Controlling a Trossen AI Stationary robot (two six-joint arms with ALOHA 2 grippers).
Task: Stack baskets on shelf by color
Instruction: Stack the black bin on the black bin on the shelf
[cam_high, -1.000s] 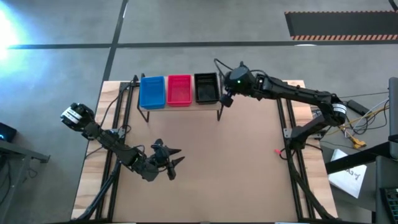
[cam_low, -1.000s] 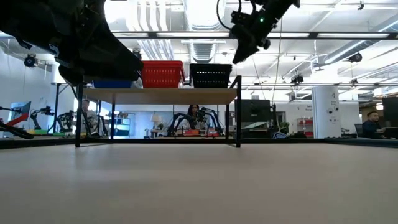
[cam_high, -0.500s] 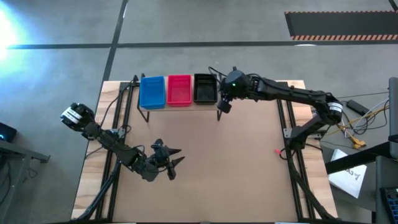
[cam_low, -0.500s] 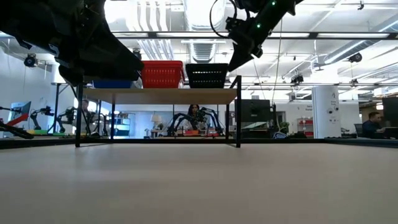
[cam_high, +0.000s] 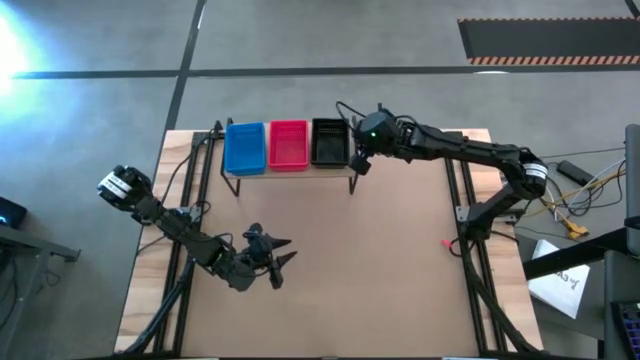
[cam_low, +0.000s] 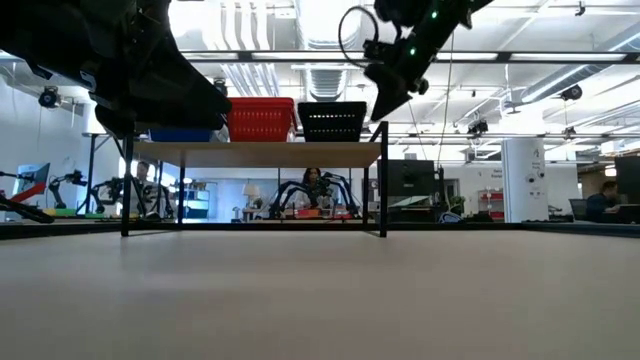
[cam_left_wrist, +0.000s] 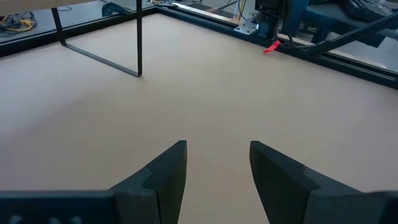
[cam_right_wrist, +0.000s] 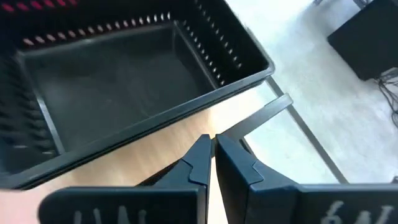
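Observation:
A blue basket (cam_high: 245, 147), a red basket (cam_high: 288, 144) and a black basket (cam_high: 330, 141) stand side by side on the shelf's wooden top (cam_low: 260, 153) at the table's far edge. My right gripper (cam_high: 358, 160) is shut and hovers by the shelf's right end, next to the black basket (cam_right_wrist: 124, 81). In the right wrist view a strip of plank (cam_right_wrist: 180, 134) shows between its fingertips (cam_right_wrist: 211, 144) and the basket's rim. My left gripper (cam_high: 277, 258) is open and empty over the table's near left part, its fingers (cam_left_wrist: 168, 174) above bare tabletop.
The shelf's thin black legs (cam_low: 383, 180) stand on the tabletop, with open space under the plank. Black frame rails (cam_high: 465, 215) run along the table's left and right sides. A small red piece (cam_high: 446, 243) lies by the right rail.
My right gripper, staying shut, has moved toward the table's left and a little down, closer to the black basket's right side. The black basket has slid slightly along the plank toward the red basket.

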